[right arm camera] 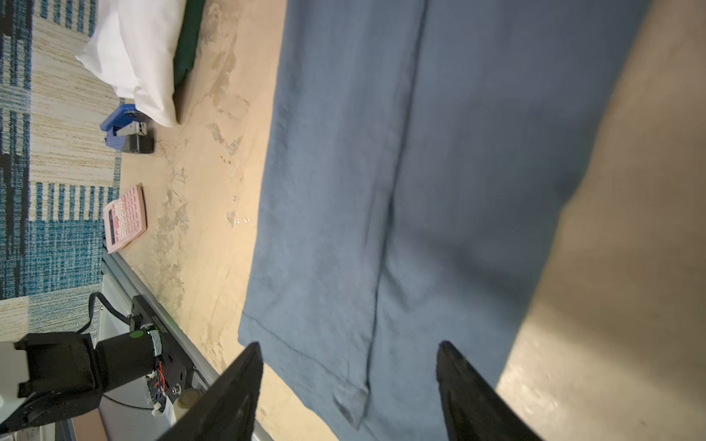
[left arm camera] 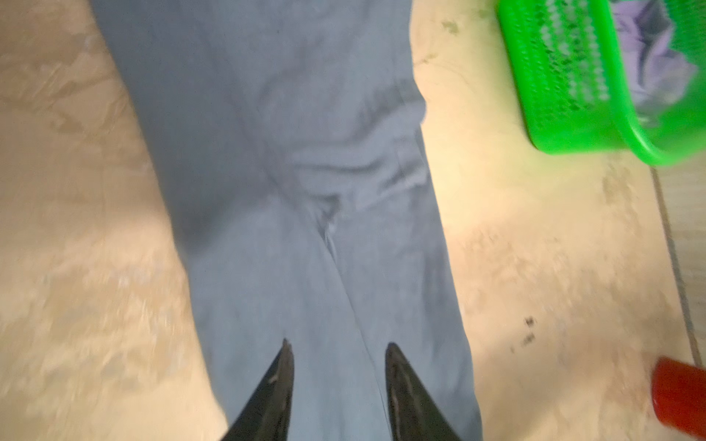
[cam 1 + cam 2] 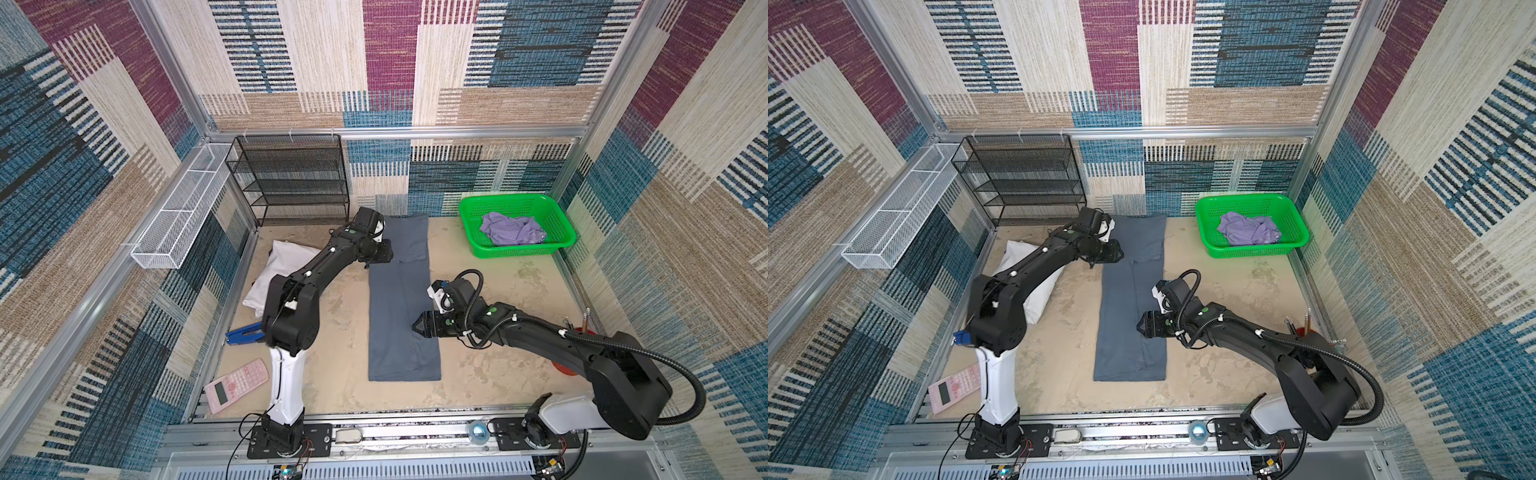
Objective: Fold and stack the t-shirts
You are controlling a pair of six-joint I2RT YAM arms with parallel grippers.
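Left end effector (image 2: pixel 338 343): fingers part-spread, nothing between them, at the far left edge of the blue-grey t-shirt (image 3: pixel 401 299). The shirt lies flat mid-tabletop (image 3: pixel 478 382), folded into a long narrow strip running near to far. Right end effector (image 1: pixel 348 343): fingers wide, empty, at the strip's right edge, nearer half. Lavender t-shirt (image 3: pixel 513 228) is crumpled in the green basket (image 3: pixel 498 205), far right corner.

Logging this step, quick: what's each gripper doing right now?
Left gripper: open, over the blue-grey t-shirt, holding nothing.
Right gripper: open wide, over the same t-shirt, holding nothing.
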